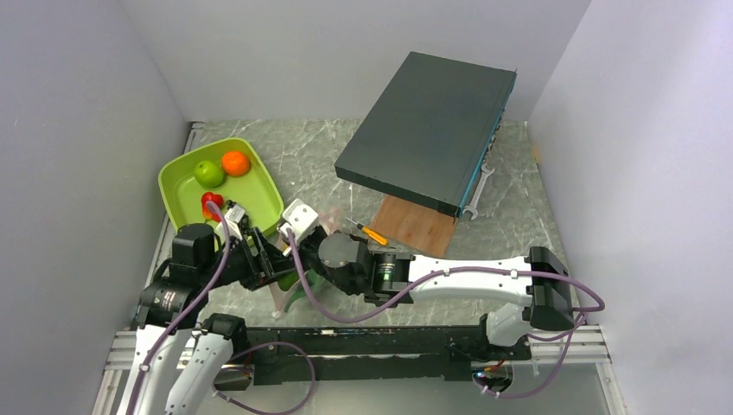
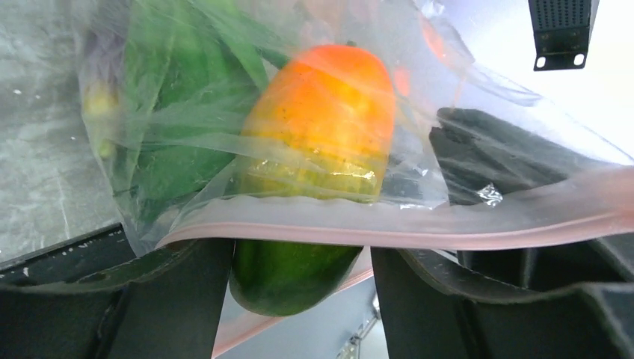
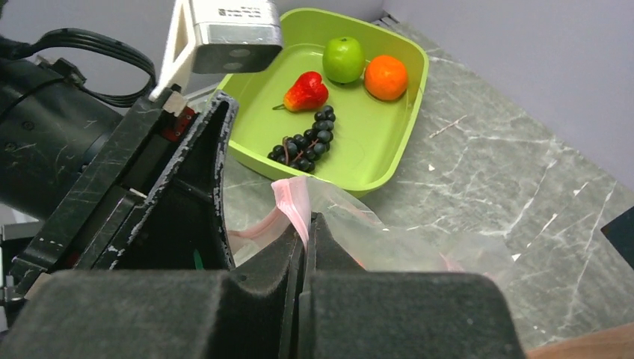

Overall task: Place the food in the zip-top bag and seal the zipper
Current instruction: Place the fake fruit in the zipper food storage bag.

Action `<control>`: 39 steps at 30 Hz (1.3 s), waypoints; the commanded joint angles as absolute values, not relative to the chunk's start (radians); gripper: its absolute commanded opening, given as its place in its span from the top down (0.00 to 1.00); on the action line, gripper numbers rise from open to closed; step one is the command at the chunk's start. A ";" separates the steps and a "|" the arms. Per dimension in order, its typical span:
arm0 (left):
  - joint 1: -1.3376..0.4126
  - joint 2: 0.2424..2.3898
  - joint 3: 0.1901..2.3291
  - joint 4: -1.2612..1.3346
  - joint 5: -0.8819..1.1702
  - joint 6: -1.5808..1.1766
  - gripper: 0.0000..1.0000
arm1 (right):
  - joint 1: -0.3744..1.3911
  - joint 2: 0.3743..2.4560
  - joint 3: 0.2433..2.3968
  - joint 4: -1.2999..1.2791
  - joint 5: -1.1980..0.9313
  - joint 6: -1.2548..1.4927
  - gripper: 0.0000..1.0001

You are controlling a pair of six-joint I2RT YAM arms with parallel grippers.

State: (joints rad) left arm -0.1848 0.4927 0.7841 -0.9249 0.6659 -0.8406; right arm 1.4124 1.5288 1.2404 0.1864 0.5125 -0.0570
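My left gripper (image 2: 301, 299) is open around an orange, yellow and green fruit (image 2: 314, 127), which lies halfway through the mouth of the clear zip-top bag (image 2: 448, 187). The pink zipper strip (image 2: 448, 230) crosses in front of the fruit. Leafy greens (image 2: 179, 97) lie inside the bag. My right gripper (image 3: 305, 239) is shut on the pink zipper strip (image 3: 293, 202) and holds the mouth edge up. In the top view both grippers, left (image 1: 264, 264) and right (image 1: 298, 259), meet over the bag (image 1: 294, 292). A green apple (image 3: 343, 59), an orange (image 3: 386, 77), a red fruit (image 3: 306, 91) and black grapes (image 3: 306, 142) lie in the tray.
The lime-green tray (image 1: 181, 186) sits at the far left. An orange-and-black screwdriver (image 1: 372, 233), a wooden board (image 1: 415, 226), a tilted dark box (image 1: 428, 130) and a wrench (image 1: 478, 194) lie to the right. Walls close in on three sides.
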 commanded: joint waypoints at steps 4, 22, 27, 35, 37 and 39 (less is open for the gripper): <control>-0.186 0.405 0.805 -0.879 0.577 -0.839 0.24 | 1.362 1.517 1.341 0.097 0.488 0.197 1.00; -0.186 0.271 0.737 -0.801 0.602 -0.867 0.58 | 1.328 1.542 1.384 0.085 0.409 0.267 1.00; -0.186 0.303 0.810 -0.782 0.574 -0.873 0.76 | 1.333 1.534 1.378 0.084 0.404 0.268 1.00; -0.186 0.436 0.853 -0.780 0.591 -0.883 0.99 | 1.358 1.539 1.383 0.075 0.395 0.269 1.00; -0.186 0.481 0.875 -0.824 0.591 -0.877 1.00 | 1.367 1.540 1.377 0.081 0.400 0.248 1.00; -0.186 0.494 0.883 -0.829 0.587 -0.894 0.98 | 1.383 1.543 1.363 0.099 0.409 0.209 1.00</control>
State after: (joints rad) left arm -0.1848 0.4519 0.8257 -0.8463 0.5793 -0.8783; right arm 1.3457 1.5459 1.3418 0.0498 0.4183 0.2501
